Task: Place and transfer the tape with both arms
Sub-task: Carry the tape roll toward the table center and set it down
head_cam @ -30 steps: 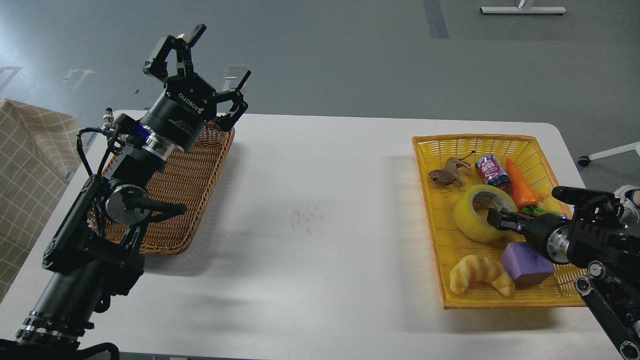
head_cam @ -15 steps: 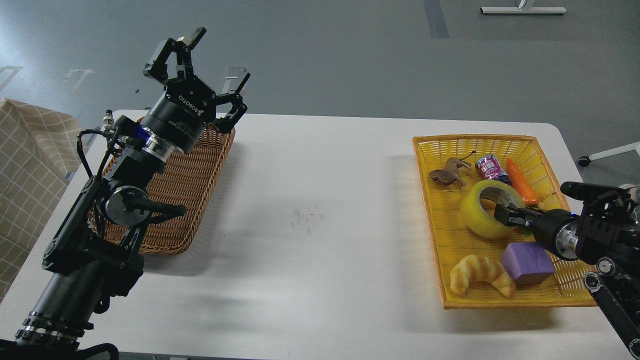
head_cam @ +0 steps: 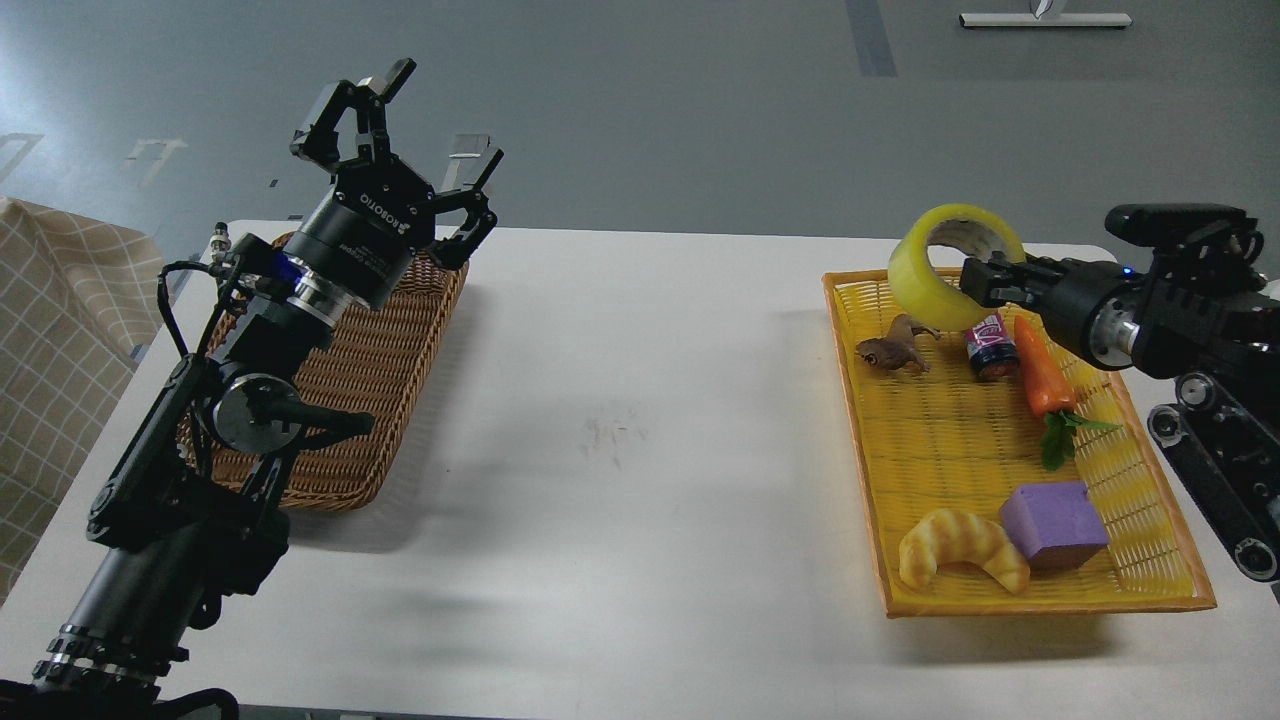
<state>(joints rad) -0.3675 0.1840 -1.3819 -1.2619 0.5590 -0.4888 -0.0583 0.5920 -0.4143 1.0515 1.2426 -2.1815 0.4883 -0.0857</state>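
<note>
Nearest, along the bottom left edge, the thick base of the left arm (head_cam: 150, 570) rose from the white table (head_cam: 620, 480) and slanted up and away. On the right side of the table, a yellow basket (head_cam: 880, 560) held several things. At its near end a toy croissant (head_cam: 962, 549) lay touching a purple block (head_cam: 1055, 524). Farther back in the basket an orange toy carrot (head_cam: 1040, 375) lay with its green leaves pointing toward the near end. Beyond it were a small purple can (head_cam: 993, 345), partly hidden, and a brown toy animal (head_cam: 895, 347) to its left.

Across the table on the left, a brown wicker basket (head_cam: 385, 400) sat partly behind the left arm.

Above the far end of the yellow basket, the right gripper (head_cam: 985, 283) came in from the right edge and held the tape (head_cam: 955, 265) in the air, clear of the basket floor. Its fingers were closed on the right side of the roll's ring, and the roll's open core faced up and toward the camera. The tape hung over the can and the toy animal, partly covering the can.

Farthest on the left, the left gripper (head_cam: 425, 125) was raised high above the far edge of the wicker basket. Its two fingers were spread wide apart and held nothing.
</note>
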